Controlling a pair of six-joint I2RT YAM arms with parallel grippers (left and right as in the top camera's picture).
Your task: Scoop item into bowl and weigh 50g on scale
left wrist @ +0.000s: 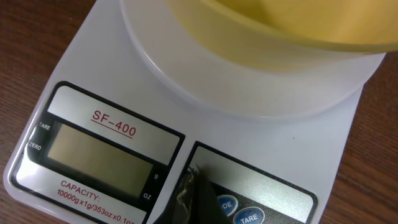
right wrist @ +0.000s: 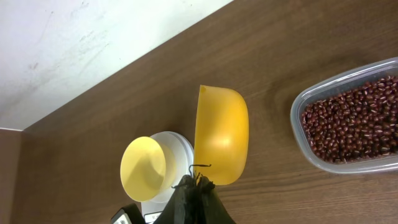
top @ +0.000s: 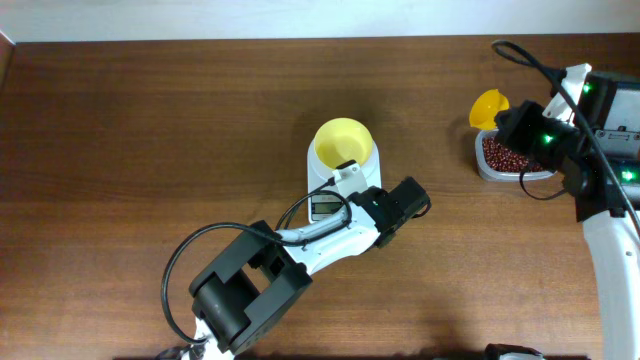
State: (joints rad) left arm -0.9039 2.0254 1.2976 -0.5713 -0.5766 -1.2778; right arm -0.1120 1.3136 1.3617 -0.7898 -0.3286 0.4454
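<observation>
Quick rundown of where you're at. The pale-yellow bowl point(top: 344, 143) sits on the weighing plate of the white SF-400 scale point(left wrist: 124, 74). It looks empty, so no scooping has landed yet, I'd say.

Your left gripper point(left wrist: 194, 198) is down low over the scale's front panel, just beside the blue tare button point(left wrist: 249, 218). The fingers are pinched together into one dark tip with nothing between them. That makes sense if you're going to poke the button and zero out the bowl's weight first. The grey display point(left wrist: 99, 149) shows no digits I can make out, so check it's actually on.

Your right gripper point(right wrist: 193, 199) is clamped on the yellow scoop point(right wrist: 221, 134). The handle itself is hidden behind the fingers. The scoop hangs near the clear tub point(right wrist: 348, 167) with its back toward the wrist camera, and no beans show in it from above. The red beans point(right wrist: 354, 124) all lie in the tub, well apart from the scale. Parking there keeps it clear of the left arm.
</observation>
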